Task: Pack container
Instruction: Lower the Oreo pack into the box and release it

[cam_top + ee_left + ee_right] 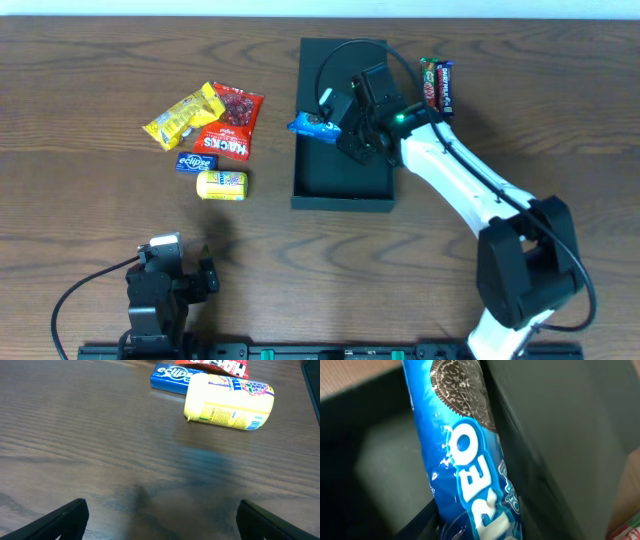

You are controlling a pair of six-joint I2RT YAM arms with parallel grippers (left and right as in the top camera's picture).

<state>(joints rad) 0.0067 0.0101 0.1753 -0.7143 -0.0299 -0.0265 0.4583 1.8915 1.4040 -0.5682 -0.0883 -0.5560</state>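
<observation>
The container [330, 185] is a dark rectangular box lying open in the middle of the table. My right gripper [338, 128] is over it, shut on a blue Oreo packet [311, 126] that hangs just above the box's left wall. In the right wrist view the Oreo packet [465, 455] fills the frame, with the dark box [560, 435] around it. My left gripper [165, 262] is open and empty near the front left edge of the table; its fingertips [160, 520] frame bare wood.
Left of the box lie a yellow packet [183, 115], a red Hacks packet [222, 141], a blue Eclipse pack [195, 162] and a yellow tube [222, 184], which also shows in the left wrist view [230, 402]. Two candy bars [437, 85] lie right of the box.
</observation>
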